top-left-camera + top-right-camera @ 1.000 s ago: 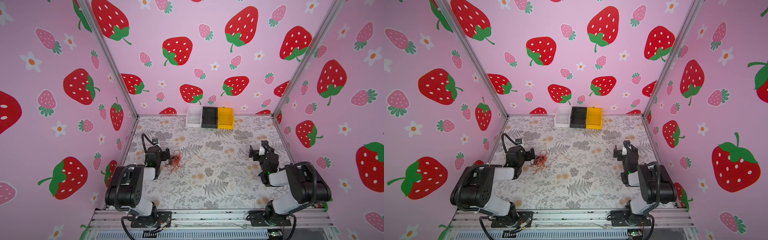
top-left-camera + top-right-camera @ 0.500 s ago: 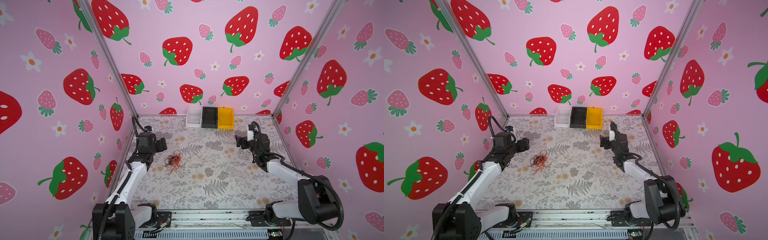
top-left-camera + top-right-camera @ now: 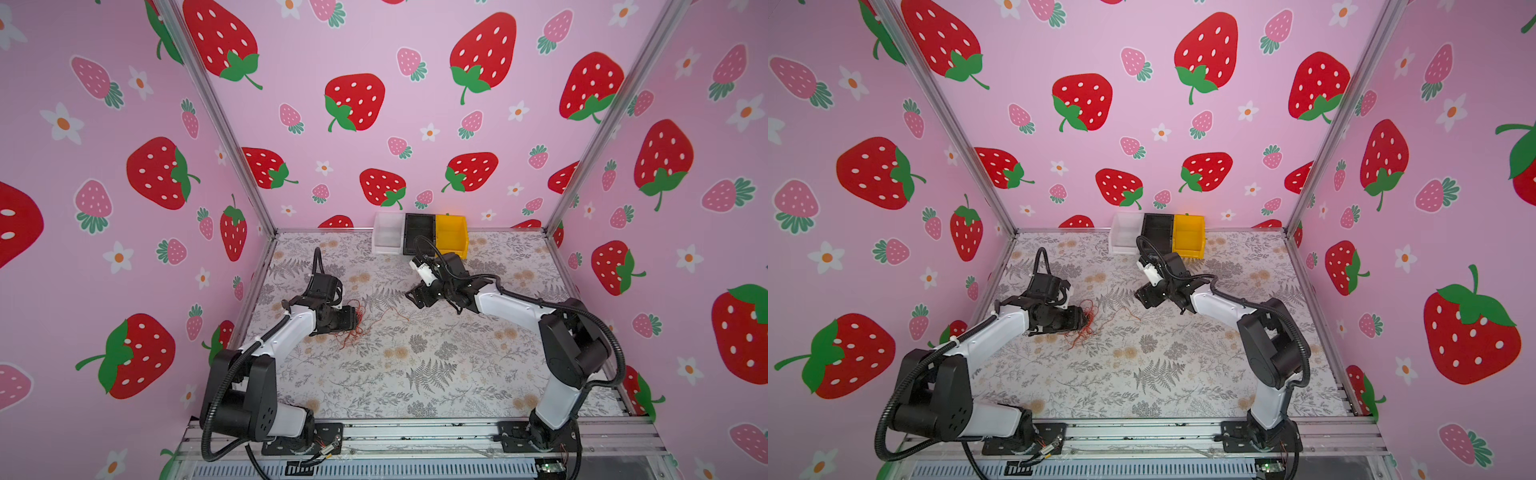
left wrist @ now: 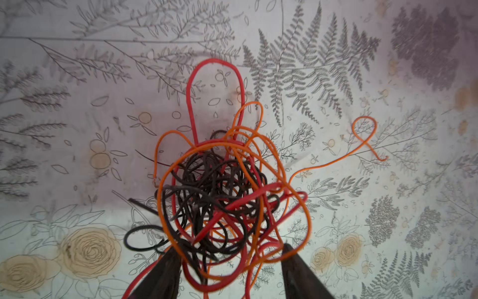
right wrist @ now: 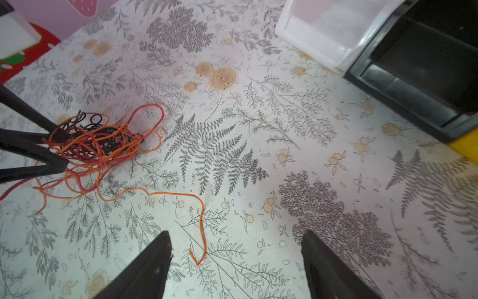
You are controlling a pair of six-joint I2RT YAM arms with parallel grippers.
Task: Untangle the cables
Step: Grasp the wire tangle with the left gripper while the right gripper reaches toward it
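Strawberry-print walls (image 3: 374, 62) are enclosing the fern-print counter (image 3: 457, 374). A white bin (image 3: 388, 239) and a yellow bin (image 3: 451, 237) are flanking the black bin (image 3: 419, 232). Well apart from the black bin, the cables (image 4: 219, 196) are lying tangled inside the spread left pincer (image 4: 229, 259). Nearer the black bin, the right pincer (image 5: 235, 240) is hovering spread.

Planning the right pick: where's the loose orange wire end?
Orange wire end lies on the mat centre-left in a top view, between the tangle at the left hand and the right hand.

Left tool (image 4: 229, 250) now straddles the cables (image 4: 219, 194); right tool (image 5: 236, 233) approached.
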